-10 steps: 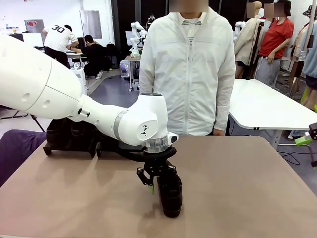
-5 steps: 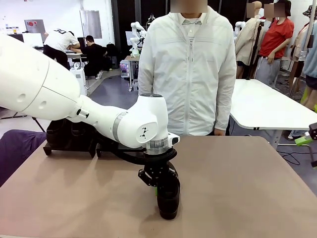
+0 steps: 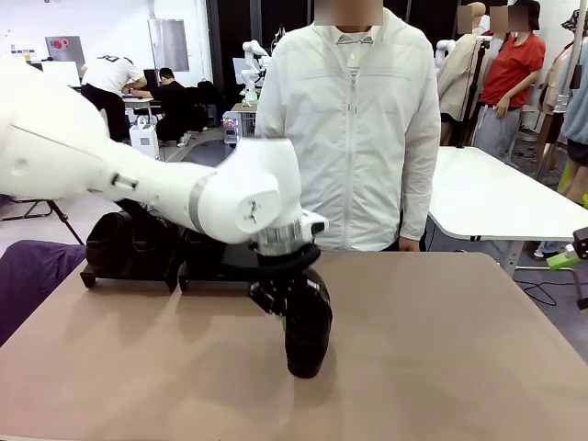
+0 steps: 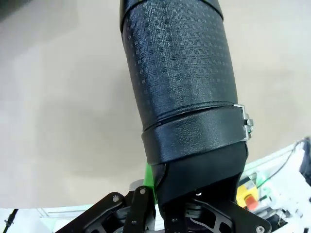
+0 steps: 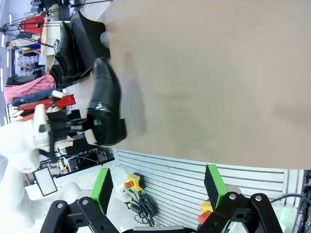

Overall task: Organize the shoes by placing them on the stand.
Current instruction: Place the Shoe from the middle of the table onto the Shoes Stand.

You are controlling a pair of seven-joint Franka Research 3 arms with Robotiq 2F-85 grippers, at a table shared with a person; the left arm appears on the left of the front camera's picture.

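A black shoe [image 3: 308, 335] hangs toe-down just above the table, with my left gripper [image 3: 283, 310] shut on its heel end. In the left wrist view the textured shoe [image 4: 180, 73], with a small buckle, stretches away from the gripper [image 4: 160, 194]. The black stand [image 3: 138, 268] sits at the table's far left, with other shoes [image 3: 115, 243] on its left tray. In the right wrist view my right gripper [image 5: 158, 187] stands open and holds nothing, far from the held shoe [image 5: 104, 107] and the stand [image 5: 92, 29].
A person in a white jacket [image 3: 349, 138] stands at the far edge, hands out of sight. The brown table [image 3: 441, 349] is bare to the right of the shoe. A white table [image 3: 496, 197] stands behind on the right.
My left gripper has shut on the shoe. It has lifted the shoe off the table. The right gripper has stayed still.
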